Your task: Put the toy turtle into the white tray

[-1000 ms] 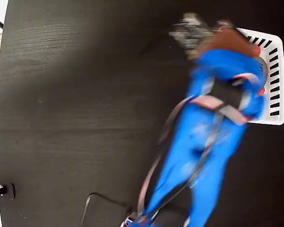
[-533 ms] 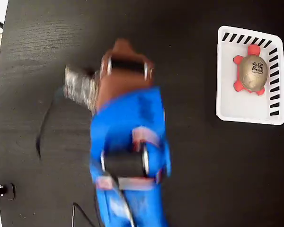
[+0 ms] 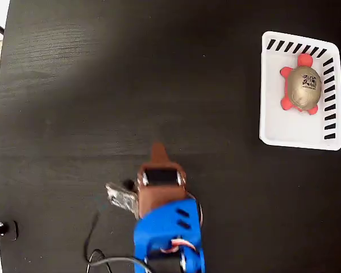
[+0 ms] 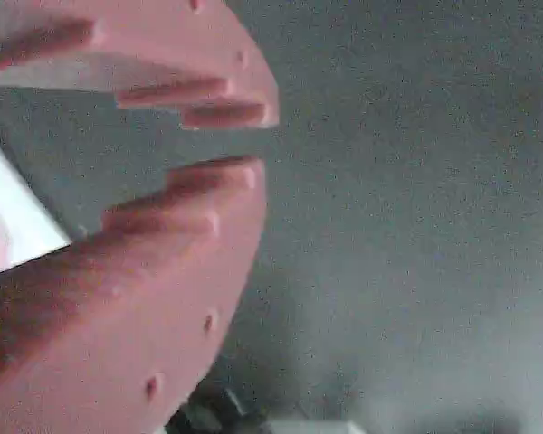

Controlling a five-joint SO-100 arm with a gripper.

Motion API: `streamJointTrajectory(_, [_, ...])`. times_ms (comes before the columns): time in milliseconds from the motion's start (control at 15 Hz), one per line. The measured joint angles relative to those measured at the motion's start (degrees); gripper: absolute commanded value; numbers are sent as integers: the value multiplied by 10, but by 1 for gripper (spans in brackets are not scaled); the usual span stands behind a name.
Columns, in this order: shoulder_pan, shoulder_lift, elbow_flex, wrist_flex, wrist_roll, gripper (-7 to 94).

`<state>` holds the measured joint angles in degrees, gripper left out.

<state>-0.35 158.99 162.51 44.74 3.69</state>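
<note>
Fixed view from overhead shows the toy turtle [image 3: 303, 85] lying inside the white tray [image 3: 278, 128], in the tray's upper half, its gold-tan shell with the black printed mark facing up and its red-pink head pointing toward the slotted top edge. The tray sits at the upper right of the dark counter [image 3: 131, 85], with dark slanted slots along its top and right sides. The blue arm [image 3: 167, 233] is at the bottom centre of the picture, well apart from the tray, with its brown claw [image 3: 158, 152] pointing up the frame over bare counter. A black cable [image 3: 94, 253] loops on the counter just left of the arm. Wrist view, blurred, shows the two pink-brown fingers [image 4: 163, 298] close together with only a narrow gap at their tips, and nothing is held between them.
</note>
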Motion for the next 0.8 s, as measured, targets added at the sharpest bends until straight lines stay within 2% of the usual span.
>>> streamJointTrajectory(533, [-25, 245, 63, 207, 21, 0])
streamJointTrajectory(800, [-27, 268, 63, 271, 5, 0])
